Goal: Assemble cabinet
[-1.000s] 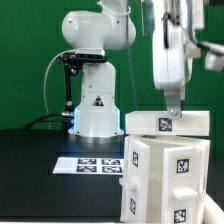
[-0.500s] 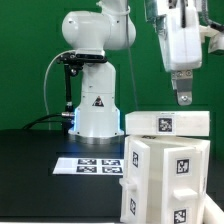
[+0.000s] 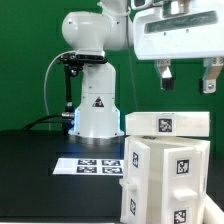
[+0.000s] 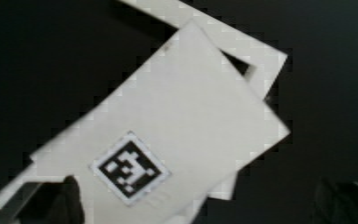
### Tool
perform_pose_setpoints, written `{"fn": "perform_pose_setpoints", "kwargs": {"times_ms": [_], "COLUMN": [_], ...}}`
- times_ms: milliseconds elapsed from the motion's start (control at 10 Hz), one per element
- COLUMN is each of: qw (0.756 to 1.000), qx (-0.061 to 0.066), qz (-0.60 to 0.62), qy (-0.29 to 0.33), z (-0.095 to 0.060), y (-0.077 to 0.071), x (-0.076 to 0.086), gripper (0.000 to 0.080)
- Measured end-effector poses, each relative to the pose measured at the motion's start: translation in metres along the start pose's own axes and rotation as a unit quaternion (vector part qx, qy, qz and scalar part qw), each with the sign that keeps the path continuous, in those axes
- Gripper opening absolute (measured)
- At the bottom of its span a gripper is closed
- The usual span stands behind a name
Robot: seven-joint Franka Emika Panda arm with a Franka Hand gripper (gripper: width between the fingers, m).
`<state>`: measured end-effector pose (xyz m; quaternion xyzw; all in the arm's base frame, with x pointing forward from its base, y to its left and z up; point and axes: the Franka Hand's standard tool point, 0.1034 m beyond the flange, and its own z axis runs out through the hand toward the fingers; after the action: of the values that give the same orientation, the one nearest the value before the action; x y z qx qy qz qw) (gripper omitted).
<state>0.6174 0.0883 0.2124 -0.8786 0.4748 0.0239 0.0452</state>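
The cabinet [image 3: 160, 170] is seen closest, at the exterior view's right, on the black table [image 3: 30, 165]. Its bottom is cut off by the picture's edge. A flat panel [image 3: 168, 123] is laid on top. In the wrist view the panel is blurred, and only one tag [image 4: 131, 165] is made out. The gripper [image 3: 187, 78] is held above the panel with open room between them. Its fingers [image 3: 165, 75] are spread apart and nothing is gripped. Farther back, the marker board [image 3: 88, 163] is laid flat.

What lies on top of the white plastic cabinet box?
A flat white panel with a black-and-white square tag rests on the white plastic cabinet box. The box's inside is partly seen.
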Motion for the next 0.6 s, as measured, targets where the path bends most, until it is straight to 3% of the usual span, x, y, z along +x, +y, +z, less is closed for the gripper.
{"fn": "perform_pose_setpoints", "kwargs": {"times_ms": [400, 600], "qw": [0.991, 0.953], "qx": [-0.001, -0.021], "qz": [-0.135, -0.303], "qy": [0.0, 0.019], "z": [0.0009, -0.0034], "y": [0.0012, 0.0008], "x": [0.0013, 0.006], "gripper": [0.0649, 0.0649]}}
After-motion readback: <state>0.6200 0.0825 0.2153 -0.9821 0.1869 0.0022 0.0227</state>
